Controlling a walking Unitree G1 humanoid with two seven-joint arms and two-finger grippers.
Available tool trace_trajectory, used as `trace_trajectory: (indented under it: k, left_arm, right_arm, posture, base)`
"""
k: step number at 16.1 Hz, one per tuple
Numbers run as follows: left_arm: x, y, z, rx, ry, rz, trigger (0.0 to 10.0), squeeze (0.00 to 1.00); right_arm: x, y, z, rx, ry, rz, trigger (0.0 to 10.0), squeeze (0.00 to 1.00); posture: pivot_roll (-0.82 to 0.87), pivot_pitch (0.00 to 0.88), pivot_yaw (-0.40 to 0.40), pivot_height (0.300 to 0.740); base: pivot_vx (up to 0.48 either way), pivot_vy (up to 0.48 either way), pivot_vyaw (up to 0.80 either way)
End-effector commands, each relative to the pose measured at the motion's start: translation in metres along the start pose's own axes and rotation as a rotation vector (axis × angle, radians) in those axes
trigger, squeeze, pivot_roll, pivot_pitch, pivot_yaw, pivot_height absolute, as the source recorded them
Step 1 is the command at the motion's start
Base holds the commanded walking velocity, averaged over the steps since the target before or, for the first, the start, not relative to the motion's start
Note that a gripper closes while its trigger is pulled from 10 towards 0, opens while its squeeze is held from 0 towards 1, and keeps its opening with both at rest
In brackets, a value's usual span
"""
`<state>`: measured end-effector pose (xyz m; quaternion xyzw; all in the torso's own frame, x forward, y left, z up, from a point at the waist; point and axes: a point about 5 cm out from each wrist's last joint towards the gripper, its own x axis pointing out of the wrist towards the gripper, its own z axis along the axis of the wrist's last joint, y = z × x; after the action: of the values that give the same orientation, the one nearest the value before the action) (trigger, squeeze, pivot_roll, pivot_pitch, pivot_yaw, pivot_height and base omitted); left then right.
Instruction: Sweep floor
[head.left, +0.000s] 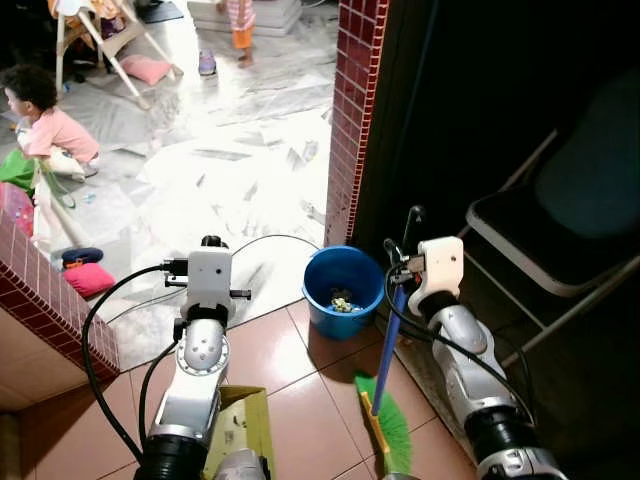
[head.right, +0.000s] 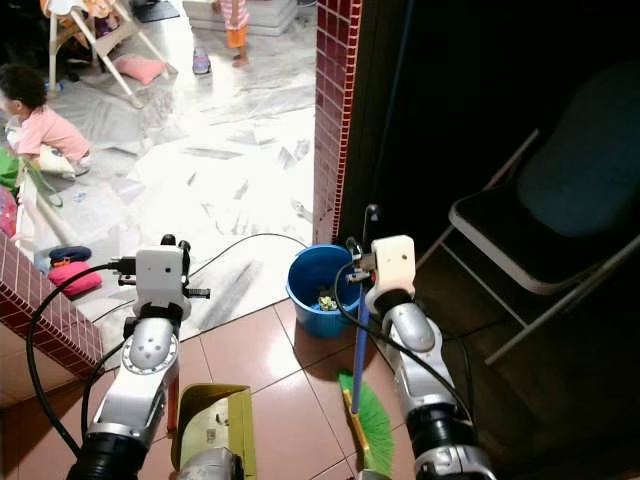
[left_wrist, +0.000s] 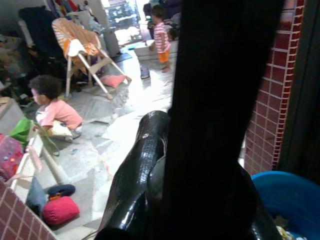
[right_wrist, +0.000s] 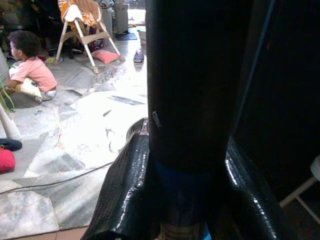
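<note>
My right gripper (head.left: 398, 262) is shut on the broom's blue handle (head.left: 390, 340), which stands nearly upright. Its green bristles (head.left: 393, 425) rest on the brown tiles by my right arm. In the right wrist view two glossy fingers (right_wrist: 125, 190) clamp the dark shaft. My left gripper (head.left: 207, 243) is raised over the tiles and shut on the dustpan's red handle, with a finger (left_wrist: 135, 180) pressed against it. The yellow-green dustpan (head.left: 240, 425) sits low beside my left arm. A blue bucket (head.left: 330, 318) with some debris (head.left: 342, 300) inside stands between the two arms.
A red brick pillar (head.left: 355, 110) rises behind the bucket, and a low brick wall (head.left: 45, 295) is at left. A folding chair (head.left: 560, 230) stands in the dark at right. A child (head.left: 50, 125) sits on the marble floor, another person (head.left: 240, 25) stands far back. A cable (head.left: 270, 240) crosses the floor.
</note>
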<state>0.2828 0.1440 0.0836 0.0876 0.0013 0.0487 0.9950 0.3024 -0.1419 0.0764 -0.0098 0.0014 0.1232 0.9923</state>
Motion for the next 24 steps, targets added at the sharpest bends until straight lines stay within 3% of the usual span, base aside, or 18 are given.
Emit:
trace_trajectory:
  k: [1, 6, 10, 15, 24]
  left_arm:
    - [-0.006, 0.001, -0.019, -0.021, 0.101, -0.004, 10.0, 0.0]
    - [-0.006, 0.001, -0.019, -0.03, 0.103, -0.003, 10.0, 0.0]
    - [0.003, 0.002, -0.014, -0.06, 0.086, 0.026, 10.0, 0.0]
    - [0.009, 0.008, -0.012, -0.069, 0.088, 0.05, 10.0, 0.0]
    - [0.011, 0.013, -0.013, -0.107, 0.084, 0.096, 10.0, 0.0]
  right_arm:
    - [0.0, -0.001, 0.004, 0.015, -0.029, -0.011, 10.0, 0.0]
    - [0.0, 0.001, 0.005, 0.01, -0.035, -0.002, 10.0, 0.0]
    - [0.005, 0.005, 0.026, -0.013, -0.118, 0.135, 10.0, 0.0]
    - [0.004, 0.015, 0.03, -0.034, -0.141, 0.208, 10.0, 0.0]
    - [0.001, 0.015, 0.033, -0.041, -0.164, 0.238, 10.0, 0.0]
  posture:
    - [-0.01, 0.0, 0.01, 0.74]
    - [-0.01, 0.0, 0.01, 0.74]
    - [-0.04, 0.0, 0.019, 0.74]
    - [-0.04, 0.0, 0.017, 0.74]
    - [-0.05, 0.0, 0.019, 0.74]
  base:
    - [0.0, -0.3, 0.0]
    - [0.0, -0.315, 0.0]
    - [0.0, -0.48, 0.0]
    - [0.0, -0.368, 0.0]
    - [0.032, 0.0, 0.0]
